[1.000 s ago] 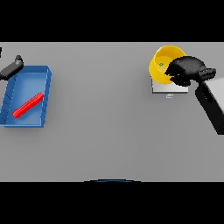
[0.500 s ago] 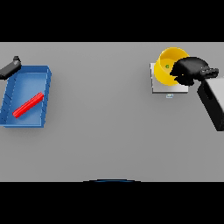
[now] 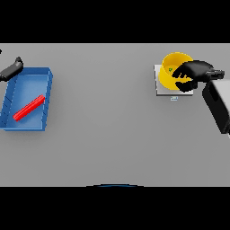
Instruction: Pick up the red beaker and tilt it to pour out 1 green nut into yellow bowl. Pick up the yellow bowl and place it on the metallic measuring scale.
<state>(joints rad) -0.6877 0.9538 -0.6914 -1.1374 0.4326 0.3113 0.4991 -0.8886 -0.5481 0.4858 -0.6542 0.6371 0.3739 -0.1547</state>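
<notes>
One view, head: everything below is seen from above.
Yellow bowl: on the metallic measuring scale, green nut inside.
Right hand: fingers opening at the bowl's rim.
Left hand: beside blue tray; fingers unclear.
Handling: bowl probably light, stiff; rim gives best hold.
Writing: none readable.

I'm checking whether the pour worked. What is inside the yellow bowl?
A small green speck, likely the nut, shows inside the yellow bowl near its middle. The right hand is letting go of the bowl's right rim and covers that side of the inside.
</notes>
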